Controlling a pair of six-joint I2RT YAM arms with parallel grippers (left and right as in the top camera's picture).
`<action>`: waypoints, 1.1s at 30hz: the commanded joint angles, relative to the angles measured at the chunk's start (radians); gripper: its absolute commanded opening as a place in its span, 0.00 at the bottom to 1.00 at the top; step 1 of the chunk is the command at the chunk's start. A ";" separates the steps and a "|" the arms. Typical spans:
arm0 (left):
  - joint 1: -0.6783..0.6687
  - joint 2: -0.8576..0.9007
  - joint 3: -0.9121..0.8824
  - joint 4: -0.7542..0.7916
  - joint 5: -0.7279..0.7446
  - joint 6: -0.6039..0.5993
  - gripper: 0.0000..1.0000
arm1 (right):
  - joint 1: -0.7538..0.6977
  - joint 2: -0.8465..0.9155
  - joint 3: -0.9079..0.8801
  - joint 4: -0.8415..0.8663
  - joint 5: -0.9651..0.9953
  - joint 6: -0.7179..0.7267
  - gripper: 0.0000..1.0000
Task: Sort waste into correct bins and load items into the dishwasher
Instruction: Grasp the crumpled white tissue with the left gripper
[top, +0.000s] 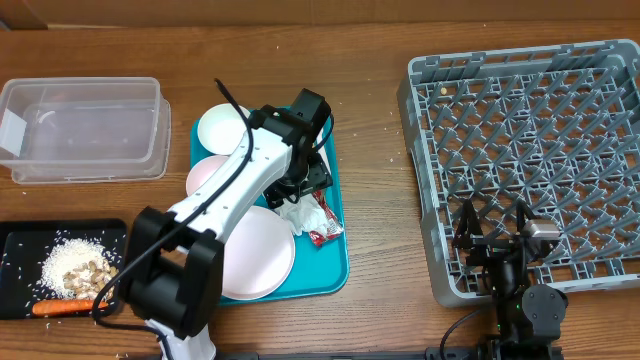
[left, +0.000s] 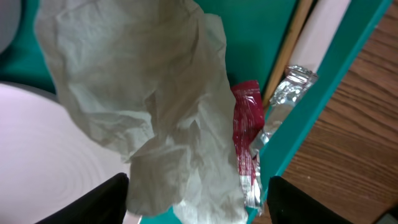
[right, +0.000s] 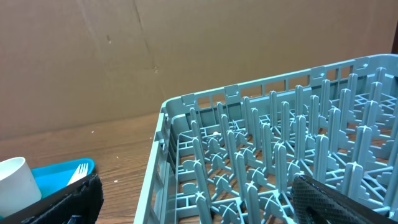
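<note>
A crumpled white napkin (left: 143, 93) lies on the teal tray (top: 335, 270), half over a red shiny wrapper (left: 245, 124) (top: 325, 222). My left gripper (left: 196, 202) (top: 305, 185) hangs low over them. Its jaws are open, one on each side of the napkin's lower end. The large pale-pink plate (top: 262, 250) sits just left of the napkin. A pink bowl (top: 210, 175) and a white bowl (top: 222, 125) stand at the tray's far end. My right gripper (right: 199, 205) (top: 497, 235) is open and empty over the near edge of the grey dish rack (top: 530, 150).
The clear plastic box (top: 85, 130) stands at the far left. The black tray (top: 20, 240) at the near left holds rice scraps (top: 72, 268) and a carrot piece (top: 65, 307). The right wrist view shows a white cup (right: 18, 177) and a fork (right: 78, 171).
</note>
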 joint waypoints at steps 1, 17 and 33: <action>0.005 0.058 -0.006 0.022 -0.014 -0.013 0.66 | -0.005 -0.006 -0.011 0.008 0.010 -0.003 1.00; 0.005 0.064 0.076 -0.093 -0.072 0.029 0.32 | -0.005 -0.006 -0.011 0.007 0.009 -0.003 1.00; 0.005 0.053 0.200 -0.248 -0.082 0.027 0.04 | -0.005 -0.006 -0.011 0.008 0.010 -0.004 1.00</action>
